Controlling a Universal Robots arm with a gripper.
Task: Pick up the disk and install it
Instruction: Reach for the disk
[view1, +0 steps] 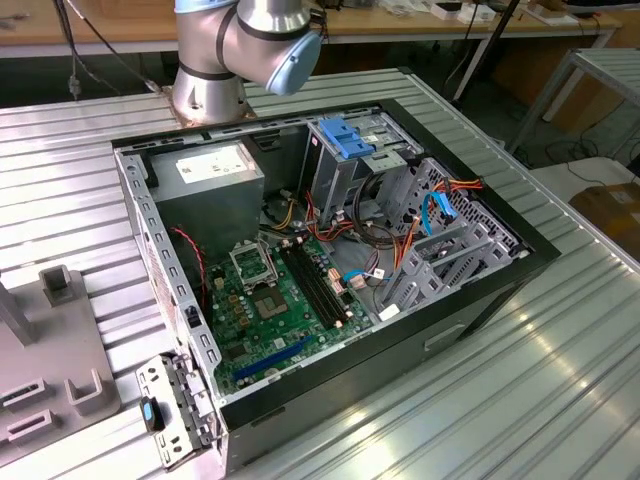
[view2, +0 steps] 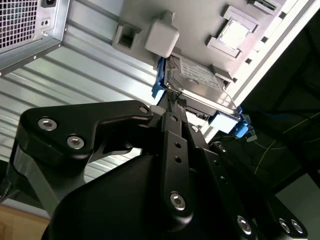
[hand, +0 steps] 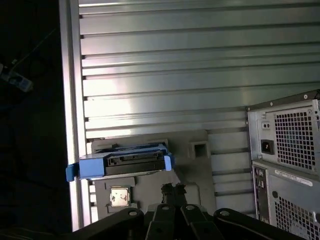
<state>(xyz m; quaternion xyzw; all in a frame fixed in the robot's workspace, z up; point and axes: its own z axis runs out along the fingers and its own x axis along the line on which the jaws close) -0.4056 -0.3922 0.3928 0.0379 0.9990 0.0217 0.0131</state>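
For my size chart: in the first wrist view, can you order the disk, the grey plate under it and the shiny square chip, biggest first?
1. grey plate, though the disk covers part of it
2. disk
3. shiny square chip, clearly smallest

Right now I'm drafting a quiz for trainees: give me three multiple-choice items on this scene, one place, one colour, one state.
1. Where does the disk lie? A in a drive bay; B on the grey tray; C on the floor.
2. Its rails are: A blue; B red; C green.
3. The computer case is: A closed; B sealed with tape; C open.
Answers: B, the disk rests on the grey tray; A, blue rails frame it; C, the motherboard shows inside the computer case.
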